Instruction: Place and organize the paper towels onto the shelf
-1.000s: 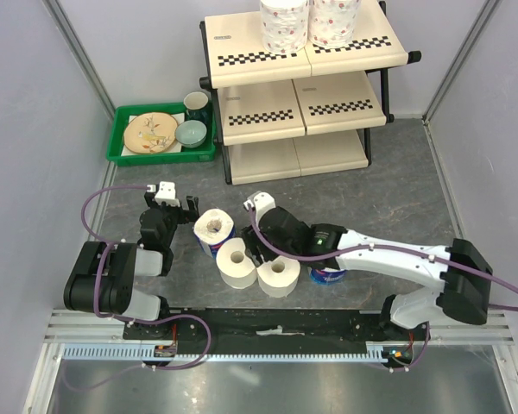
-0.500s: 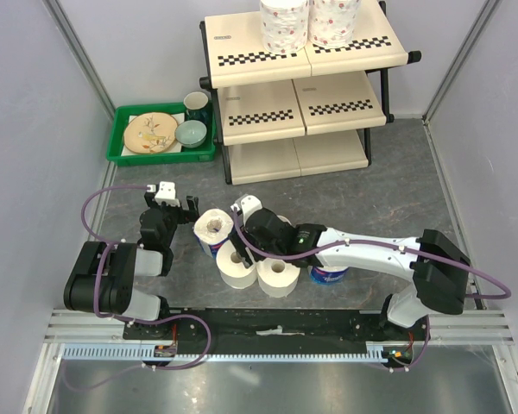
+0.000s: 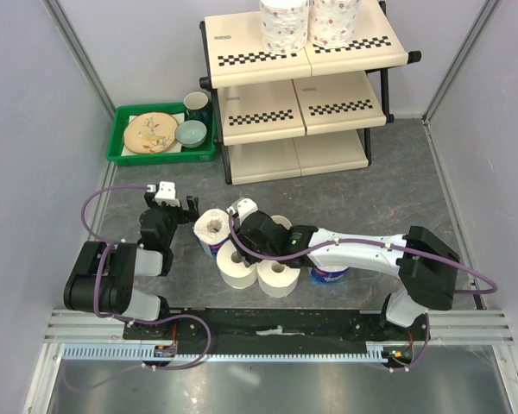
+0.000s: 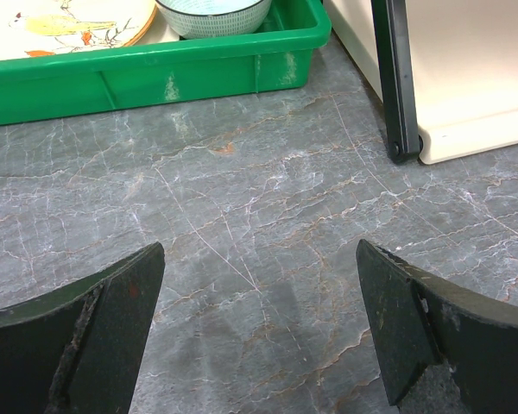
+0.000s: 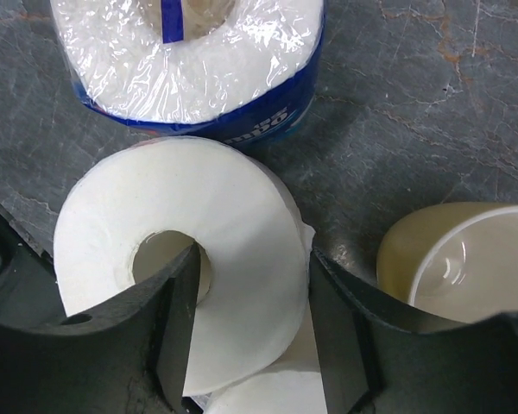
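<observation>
Well in front of the shelf [image 3: 259, 97], the left gripper [image 4: 259, 259] hangs wide open and empty over the table [image 4: 242, 172]. Further right, the right gripper [image 5: 252, 263] pinches the plain roll [image 5: 242, 207] by its wall, one finger in the core. Two patterned rolls [image 3: 284, 24] stand on the shelf's top tier.

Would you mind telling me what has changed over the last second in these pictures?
The right gripper swept left onto a plain white roll and now straddles its wall, one finger in the core; whether it grips is unclear. The open left gripper and the two rolls on the shelf stayed put.
</observation>
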`<state>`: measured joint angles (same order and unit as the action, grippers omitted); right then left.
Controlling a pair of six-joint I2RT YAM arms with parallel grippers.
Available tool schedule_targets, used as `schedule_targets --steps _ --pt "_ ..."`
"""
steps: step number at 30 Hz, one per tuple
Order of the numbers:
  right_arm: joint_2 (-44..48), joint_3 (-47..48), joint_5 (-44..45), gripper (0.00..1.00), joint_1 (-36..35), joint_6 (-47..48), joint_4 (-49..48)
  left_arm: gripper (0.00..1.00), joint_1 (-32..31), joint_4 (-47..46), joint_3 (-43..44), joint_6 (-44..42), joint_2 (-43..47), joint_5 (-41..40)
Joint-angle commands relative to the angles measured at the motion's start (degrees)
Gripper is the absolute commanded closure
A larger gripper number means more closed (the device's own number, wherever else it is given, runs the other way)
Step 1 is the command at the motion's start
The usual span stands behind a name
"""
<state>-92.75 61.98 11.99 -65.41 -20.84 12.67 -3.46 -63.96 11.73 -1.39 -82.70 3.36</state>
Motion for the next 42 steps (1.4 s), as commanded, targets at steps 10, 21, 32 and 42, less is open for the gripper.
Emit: schedule_targets --steps 10,21,32,42 --pt "14.5 6.2 12.6 0.57 0.3 0.4 1.1 0.0 0.0 -2.0 0.7 -1.2 0.3 0.7" --pt "22.3 13.8 23.6 0.61 7.9 3.3 1.6 0.0 0.0 -2.0 0.7 -1.2 0.3 0.6" --pt "11.6 28.0 22.1 0.64 23.7 6.9 -3.8 0.01 0.1 -2.0 0.7 -1.2 0.4 0.6" --pt "-2.6 41.3 17.0 0.64 30.9 8.3 -4.8 0.0 0.0 -2.0 0.7 -1.2 0.3 0.7"
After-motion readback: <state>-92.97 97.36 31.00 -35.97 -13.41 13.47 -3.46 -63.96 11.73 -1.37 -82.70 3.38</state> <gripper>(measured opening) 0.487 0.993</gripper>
